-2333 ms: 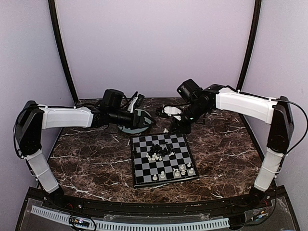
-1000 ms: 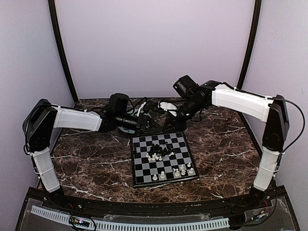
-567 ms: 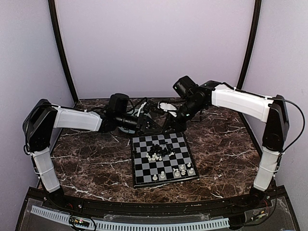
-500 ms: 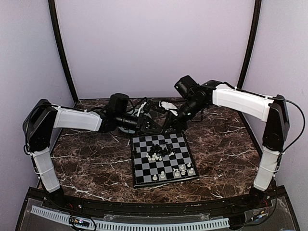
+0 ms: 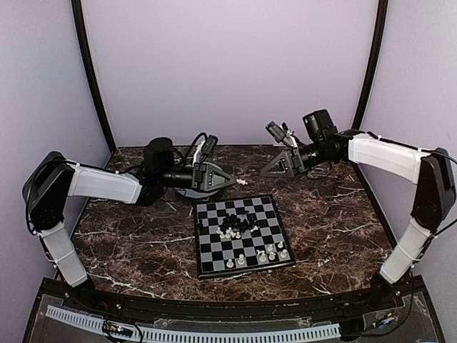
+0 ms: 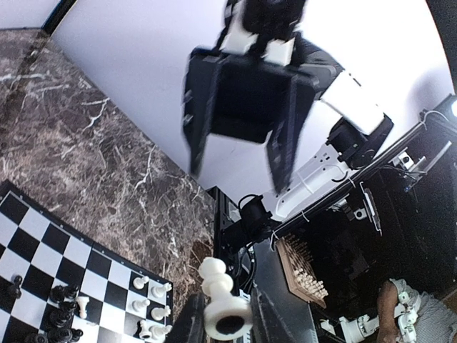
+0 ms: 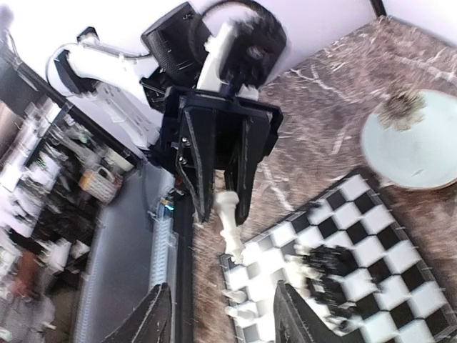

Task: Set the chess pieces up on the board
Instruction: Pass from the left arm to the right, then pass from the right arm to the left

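Observation:
My left gripper [image 5: 227, 183] hovers just behind the board's [image 5: 243, 232] far left corner, shut on a cream-white chess piece [image 5: 237, 184]. In the left wrist view that piece [image 6: 220, 304] sits between my fingers, base toward the camera. My right gripper [image 5: 265, 171] hangs open and empty to the right, facing the left one, a short gap away. The right wrist view shows the left gripper [image 7: 223, 204] pinching the white piece [image 7: 230, 225] above the board [image 7: 357, 236]. Black pieces [image 5: 240, 222] cluster mid-board beside white ones [image 5: 228, 234]; more white pieces [image 5: 265, 255] stand along the near edge.
A round pale green plate [image 7: 414, 153] lies on the marble table behind the board's left corner, under my left arm [image 5: 187, 191]. The purple back wall and two dark corner posts close off the far side.
Both grippers met behind the board; the right one has since opened, let go of the white piece and pulled back to the right. The left keeps the piece and has drawn slightly left.

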